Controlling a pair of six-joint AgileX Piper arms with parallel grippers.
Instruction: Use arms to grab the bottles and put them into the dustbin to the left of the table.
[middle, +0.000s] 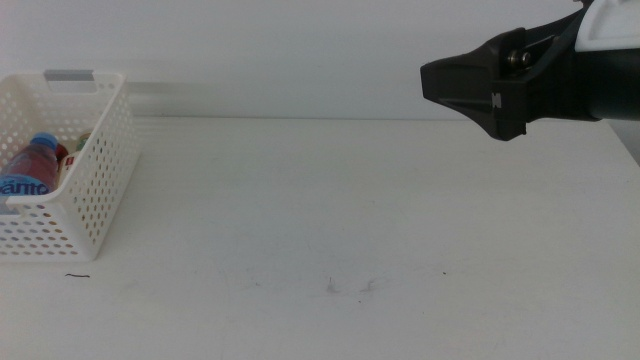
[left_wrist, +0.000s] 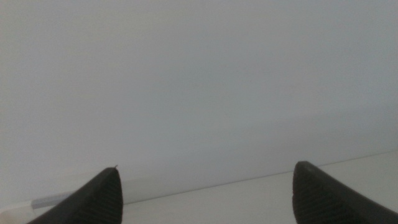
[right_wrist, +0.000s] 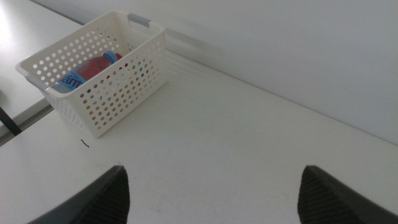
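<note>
- Right gripper (middle: 470, 85) raised above the table's (middle: 350, 220) right side, jaws spread wide with nothing between them — seen apart in the right wrist view (right_wrist: 211, 193).
- Left gripper (left_wrist: 205, 196) out of the middle view; jaws wide apart, empty, facing a blank wall.
- Across the table, well apart from the right gripper: white dustbin (middle: 100, 190) at the left edge.
- Inside the dustbin — a red bottle with a blue cap (middle: 30, 165), lying down.
</note>
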